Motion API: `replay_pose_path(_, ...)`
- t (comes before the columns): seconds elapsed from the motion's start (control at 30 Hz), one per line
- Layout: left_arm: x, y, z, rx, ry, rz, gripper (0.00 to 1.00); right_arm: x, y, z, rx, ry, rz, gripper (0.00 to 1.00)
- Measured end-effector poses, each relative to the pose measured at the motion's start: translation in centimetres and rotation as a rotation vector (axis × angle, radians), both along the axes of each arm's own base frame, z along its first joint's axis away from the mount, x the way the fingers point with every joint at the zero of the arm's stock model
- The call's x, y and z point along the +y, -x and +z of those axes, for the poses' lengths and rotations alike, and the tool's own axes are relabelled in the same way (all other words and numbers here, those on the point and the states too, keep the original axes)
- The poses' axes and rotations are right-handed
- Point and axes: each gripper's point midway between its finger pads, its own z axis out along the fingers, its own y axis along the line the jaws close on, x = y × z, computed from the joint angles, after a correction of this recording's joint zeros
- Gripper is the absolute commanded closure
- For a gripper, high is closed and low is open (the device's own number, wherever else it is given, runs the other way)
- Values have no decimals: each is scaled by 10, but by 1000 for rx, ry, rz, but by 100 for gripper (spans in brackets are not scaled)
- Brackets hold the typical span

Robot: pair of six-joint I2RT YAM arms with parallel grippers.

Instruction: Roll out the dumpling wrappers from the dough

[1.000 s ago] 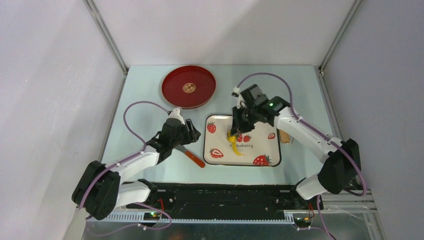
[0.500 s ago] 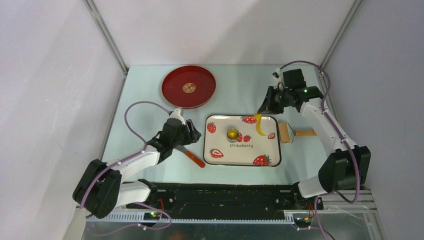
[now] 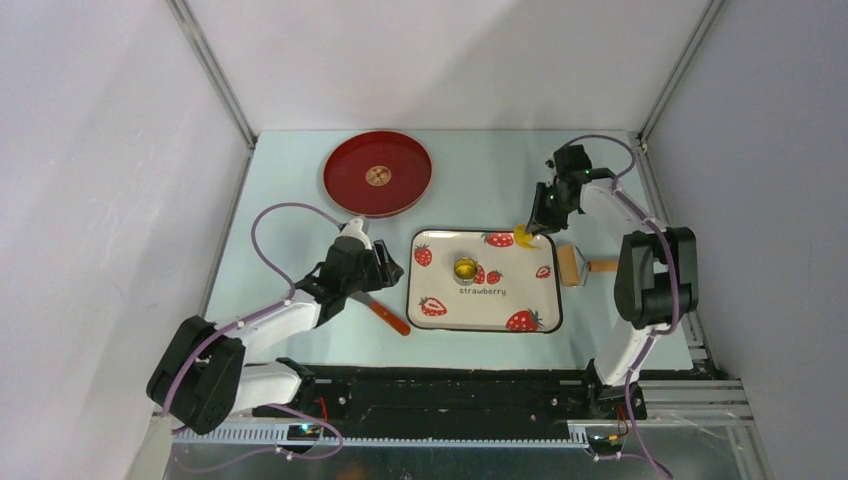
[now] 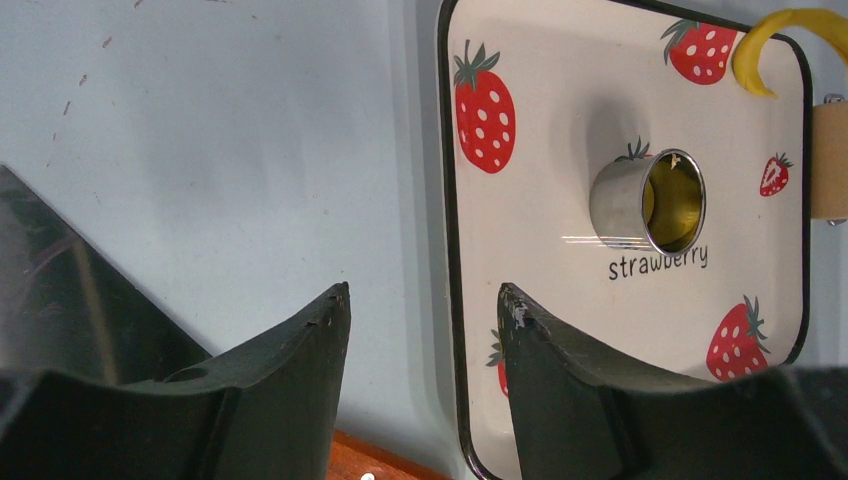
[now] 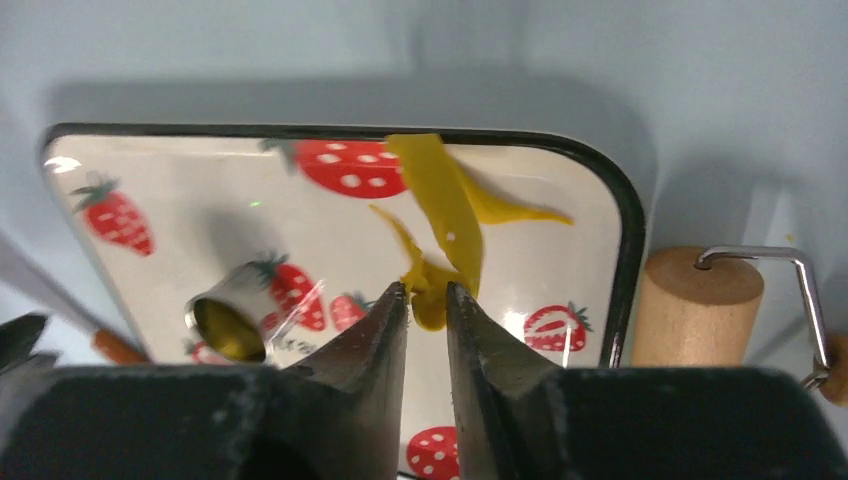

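Observation:
My right gripper (image 3: 541, 220) is starting to open and let go of a thin strip of yellow dough (image 3: 520, 238) over the far right corner of the strawberry tray (image 3: 415, 300). In the right wrist view the strip (image 5: 445, 215) hangs from the fingertips of the gripper (image 5: 428, 290) down to the tray. A metal ring cutter (image 3: 465, 269) stands mid-tray with yellow dough inside it (image 4: 672, 205). No separate wrapper disc shows. My left gripper (image 3: 385, 265) is open and empty left of the tray, also in its own view (image 4: 423, 295).
A wooden roller (image 3: 572, 267) lies just right of the tray. A red round plate (image 3: 377, 174) sits at the back left. A knife with a red handle (image 3: 385, 315) lies under my left gripper. Metal frame posts rise at the back corners.
My right gripper has carried the yellow strip from the tray's middle to its far right corner, leaving the ring cutter standing. The strip now bunches low at the corner. The left arm has not moved.

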Motion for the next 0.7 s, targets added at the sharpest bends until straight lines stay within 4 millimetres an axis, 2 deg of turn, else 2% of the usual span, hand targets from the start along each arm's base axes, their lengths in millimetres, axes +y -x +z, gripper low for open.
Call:
replay_pose_path(0.1,0,0,0,0,0,0,39,-7,3,-28,43,82,-14,59)
replay_pose_path(0.17,0,0,0,0,0,0,39,-11,6,-39,56,133,-13,54)
replay_pose_path(0.3,-1,0,0,2,3,-5,39,-16,8,-47,55,215,-19,43)
replay_pose_path(0.53,-10,-4,3,13,20,-32,39,-19,20,-47,45,301,-14,16)
replay_pose_path(0.7,-22,-11,12,9,37,-60,40,-11,26,-25,-16,295,4,12)
